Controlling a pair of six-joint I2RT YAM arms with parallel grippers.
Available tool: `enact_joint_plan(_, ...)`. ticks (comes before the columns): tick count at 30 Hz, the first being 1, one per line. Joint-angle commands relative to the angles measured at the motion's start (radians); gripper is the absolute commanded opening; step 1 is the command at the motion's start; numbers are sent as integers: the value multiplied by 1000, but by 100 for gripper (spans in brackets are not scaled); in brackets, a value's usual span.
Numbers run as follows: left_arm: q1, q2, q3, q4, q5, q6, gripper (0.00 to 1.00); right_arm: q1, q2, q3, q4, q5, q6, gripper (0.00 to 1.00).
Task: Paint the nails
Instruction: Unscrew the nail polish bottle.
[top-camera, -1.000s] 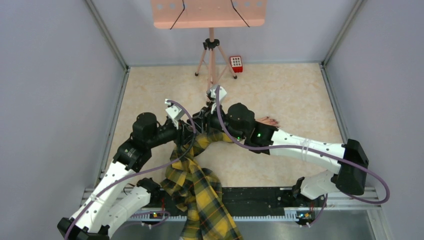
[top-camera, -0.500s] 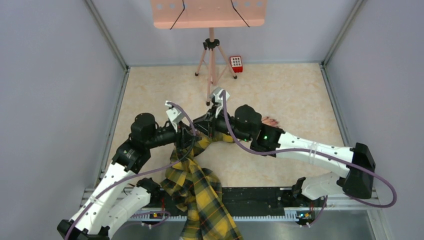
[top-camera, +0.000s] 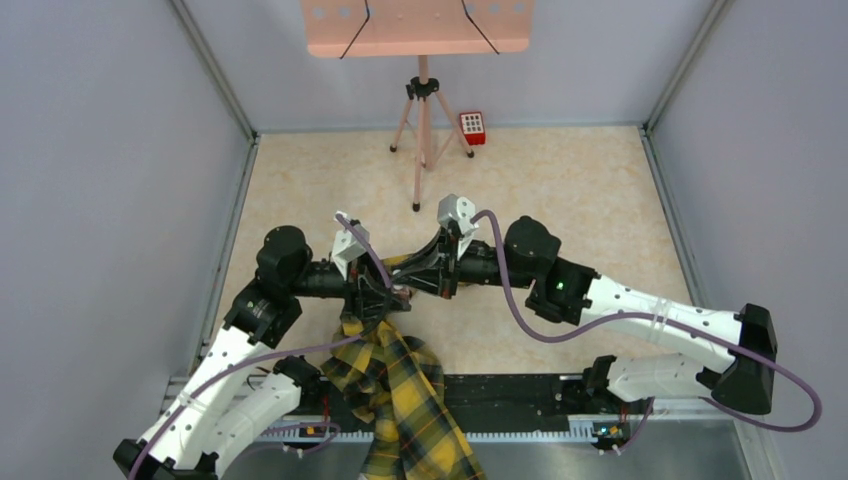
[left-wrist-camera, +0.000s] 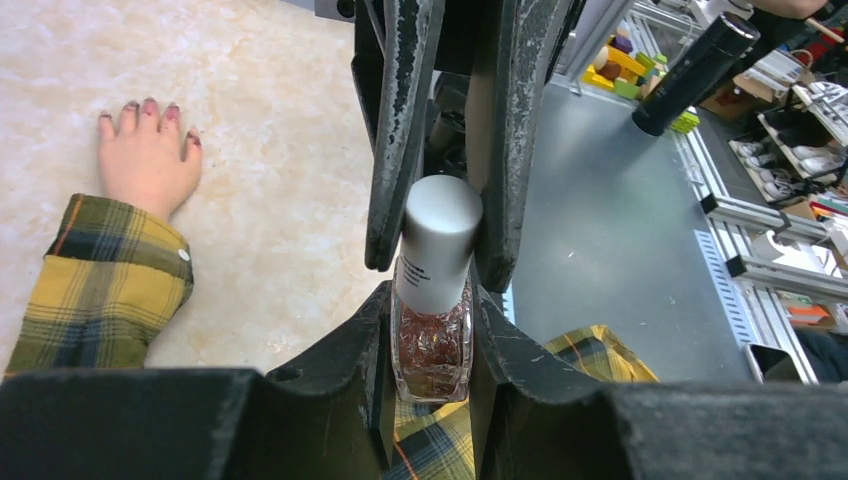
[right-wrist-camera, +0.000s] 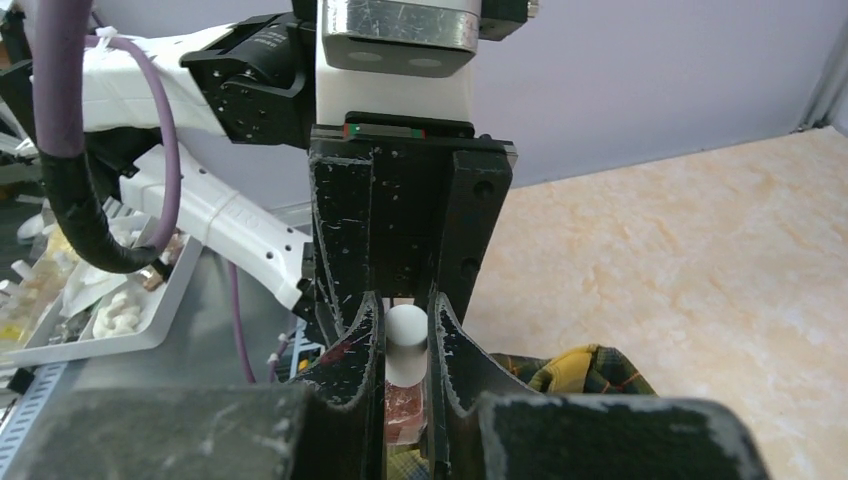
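A small glass nail polish bottle (left-wrist-camera: 431, 345) with reddish glitter polish and a silver-white cap (left-wrist-camera: 438, 240) is held above the plaid sleeve (top-camera: 400, 380). My left gripper (left-wrist-camera: 430, 350) is shut on its glass body. My right gripper (right-wrist-camera: 405, 350) meets it from the opposite side and is shut on the cap (right-wrist-camera: 405, 340). In the top view both grippers, left (top-camera: 385, 293) and right (top-camera: 415, 280), join at mid-table. The pale mannequin hand (left-wrist-camera: 150, 165) lies flat on the table, its dark red nails (left-wrist-camera: 148, 105) pointing right; my right arm hides it in the top view.
A tripod (top-camera: 423, 120) carrying a pink board (top-camera: 417, 25) stands at the back. A small red keypad box (top-camera: 472, 127) sits beside it. Grey walls enclose the table on three sides. The sleeve hangs over the near rail (top-camera: 520, 395).
My right gripper has shut on the bottle's cap. The right arm's wrist has drawn back to the right, and the joined grippers have shifted slightly toward the near edge.
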Motion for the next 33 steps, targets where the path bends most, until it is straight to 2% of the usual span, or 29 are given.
enact_joint_plan(1,3,-2,9,82,60,-17,0,13,-22,4,4,-82,-24,0)
enact_joint_plan(4,4,-3,9,73,29,-1,0,11,-32,3,-4,-17,-15,41)
enact_joint_plan(6,3,-5,11,54,-7,17,0,11,-40,3,-16,53,-7,62)
enact_joint_plan(8,3,-6,17,30,-60,39,0,10,-49,-1,-23,117,-3,72)
enact_joint_plan(10,3,-9,19,8,-113,59,0,9,-54,-7,-19,175,7,78)
enact_joint_plan(16,3,-18,26,-32,-366,88,0,9,-54,-12,-3,381,59,78)
enact_joint_plan(20,4,-11,32,-57,-476,96,0,9,-18,24,-15,413,86,71)
enact_joint_plan(23,3,-11,32,-60,-517,97,0,10,30,64,-40,417,104,67)
enact_joint_plan(29,4,-3,33,-67,-558,100,0,14,113,128,-68,416,131,64)
enact_joint_plan(33,3,5,35,-73,-562,103,0,16,145,150,-74,422,145,54)
